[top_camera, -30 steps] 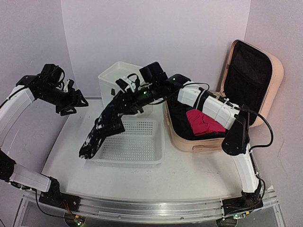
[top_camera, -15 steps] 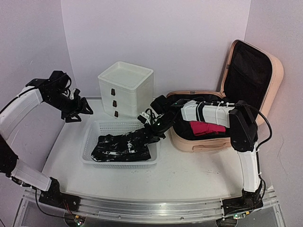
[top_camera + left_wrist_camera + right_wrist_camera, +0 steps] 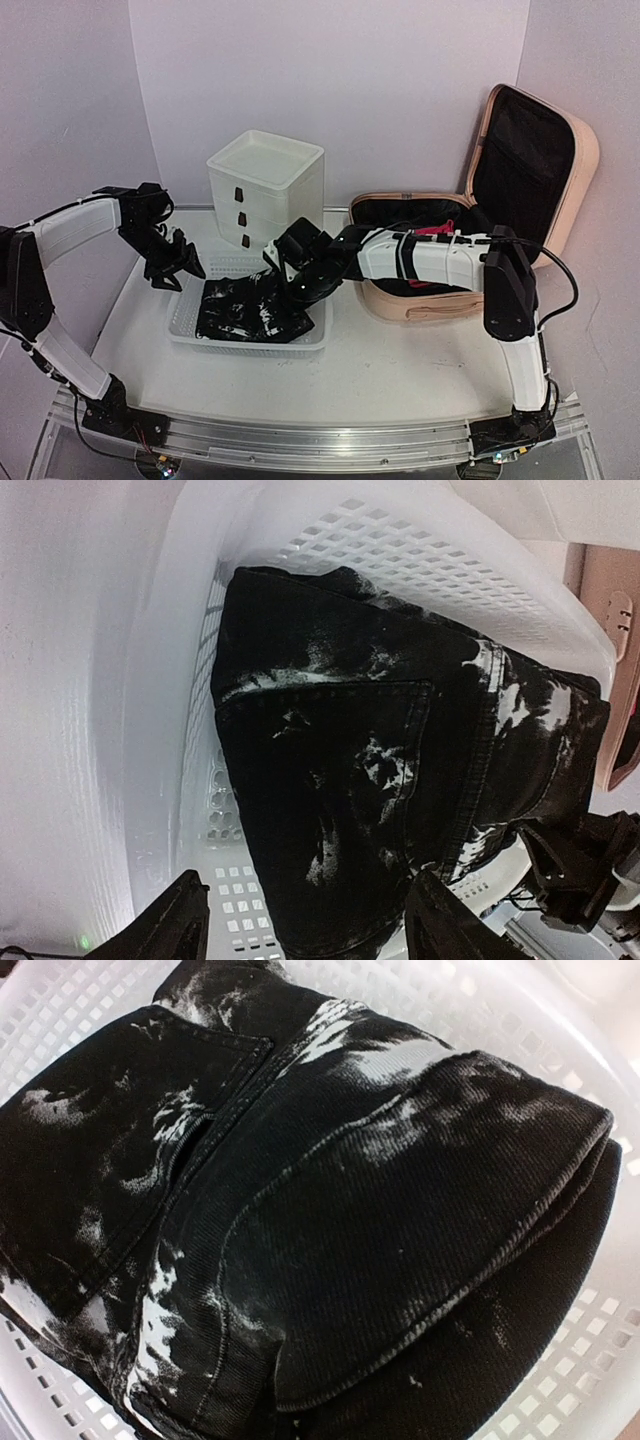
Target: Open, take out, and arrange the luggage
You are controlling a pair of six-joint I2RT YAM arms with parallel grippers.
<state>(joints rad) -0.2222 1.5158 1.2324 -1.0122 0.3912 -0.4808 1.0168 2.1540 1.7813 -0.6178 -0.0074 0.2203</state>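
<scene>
The peach-pink luggage [image 3: 415,300] lies open at the right, its lid [image 3: 530,170] standing up with black lining. A red-pink garment [image 3: 440,229] shows inside it. Folded black jeans with white marks [image 3: 245,312] lie in the white mesh basket [image 3: 240,347]. My right gripper [image 3: 290,277] rests on the jeans' right end. Its fingers are hidden in the right wrist view, where the jeans [image 3: 330,1220] fill the frame. My left gripper [image 3: 178,272] is at the basket's left edge. In the left wrist view it [image 3: 315,930] is open, with the jeans [image 3: 380,740] just beyond the fingers.
A white plastic drawer box [image 3: 265,185] stands behind the basket. The basket sits between both arms, with the luggage directly to its right. Lilac walls close the back and sides. The luggage's edge shows in the left wrist view [image 3: 612,610].
My right arm has brought the hanging jeans down into the basket, where they now lie folded. My left gripper has moved down and right to the basket's left edge.
</scene>
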